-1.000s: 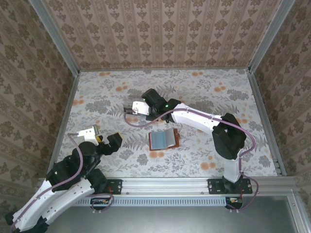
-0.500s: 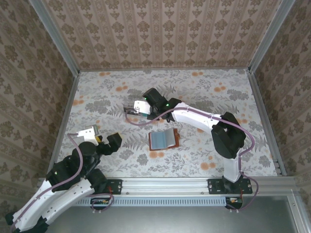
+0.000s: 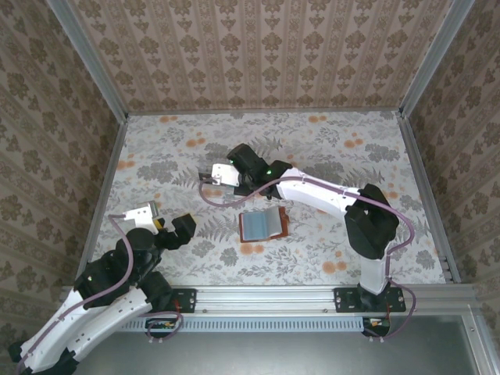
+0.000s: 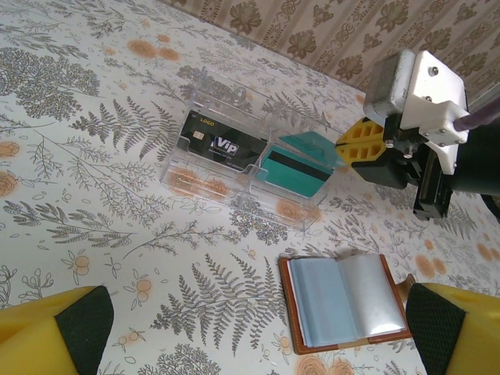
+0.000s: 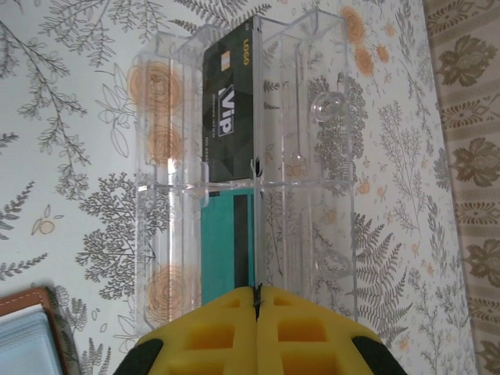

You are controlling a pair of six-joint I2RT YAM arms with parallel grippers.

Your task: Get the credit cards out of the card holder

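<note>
Floral table [image 3: 328, 148]: card holder [image 3: 263, 225] open, apparently emptied; credit cards [image 4: 217, 142] in clear tray [image 4: 205, 78]. Right hand [image 5: 256, 312] clenched over teal card [image 4: 295, 166], left hand [image 3: 168, 223] released. Deposit step, likely; next: release card.

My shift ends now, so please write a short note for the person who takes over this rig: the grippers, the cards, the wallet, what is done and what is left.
The left gripper is open and empty, near its base.
The right gripper is shut, over the tray, at one end of the teal card. I cannot tell whether it pinches the card.
The black card lies flat in the tray's other compartment.
The wallet lies open, apart from the tray; its visible pockets look empty.
Done: both cards are out of the wallet.
Left: probably release the teal card if it is held, then withdraw.
</note>
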